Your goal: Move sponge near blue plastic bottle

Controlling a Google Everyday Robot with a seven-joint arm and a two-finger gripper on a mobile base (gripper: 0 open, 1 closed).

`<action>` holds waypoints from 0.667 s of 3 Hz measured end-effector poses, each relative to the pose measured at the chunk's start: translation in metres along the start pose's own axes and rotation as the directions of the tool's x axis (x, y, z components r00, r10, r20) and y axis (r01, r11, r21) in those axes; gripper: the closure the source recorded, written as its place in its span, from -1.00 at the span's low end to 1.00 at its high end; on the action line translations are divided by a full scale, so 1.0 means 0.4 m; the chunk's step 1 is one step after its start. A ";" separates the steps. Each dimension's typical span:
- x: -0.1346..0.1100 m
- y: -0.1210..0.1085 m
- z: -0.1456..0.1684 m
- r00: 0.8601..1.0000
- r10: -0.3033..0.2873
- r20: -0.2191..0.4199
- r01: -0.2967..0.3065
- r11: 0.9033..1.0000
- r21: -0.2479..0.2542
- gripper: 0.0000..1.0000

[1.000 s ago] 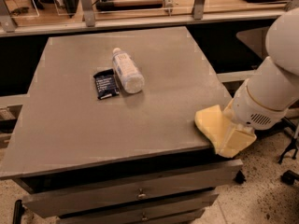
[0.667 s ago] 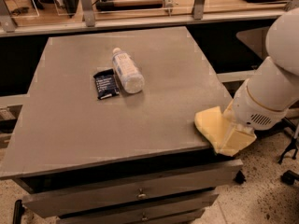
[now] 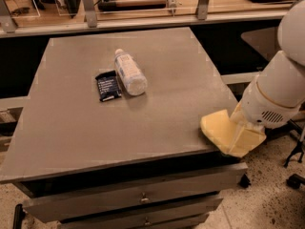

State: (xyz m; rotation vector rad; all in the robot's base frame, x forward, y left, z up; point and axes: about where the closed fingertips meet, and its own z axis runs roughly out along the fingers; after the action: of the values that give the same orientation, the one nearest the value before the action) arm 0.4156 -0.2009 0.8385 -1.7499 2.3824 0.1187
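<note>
The pale yellow sponge (image 3: 217, 128) lies at the table's right edge, near the front corner. My gripper (image 3: 240, 136) is low at that edge, closed on the sponge. The white arm housing (image 3: 276, 99) above hides where they meet. The blue plastic bottle (image 3: 129, 72), clear with a white cap and a pale label, lies on its side at the table's middle left, far from the sponge.
A flat dark packet (image 3: 108, 85) with white text lies against the bottle's left side. The grey table (image 3: 86, 142) has drawers below its front edge. A railing with metal posts (image 3: 87, 4) runs behind the table. A speckled floor lies to the right.
</note>
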 end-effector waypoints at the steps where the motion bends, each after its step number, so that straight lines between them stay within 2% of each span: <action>1: -0.007 -0.068 -0.060 1.000 0.003 -0.016 -0.002 1.000 0.030 1.00; 2: -0.056 -0.182 -0.117 1.000 0.004 0.002 -0.004 0.997 0.074 1.00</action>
State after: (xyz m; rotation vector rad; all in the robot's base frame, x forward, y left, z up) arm 0.4867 -0.2100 0.8917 -1.7109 2.3576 0.0315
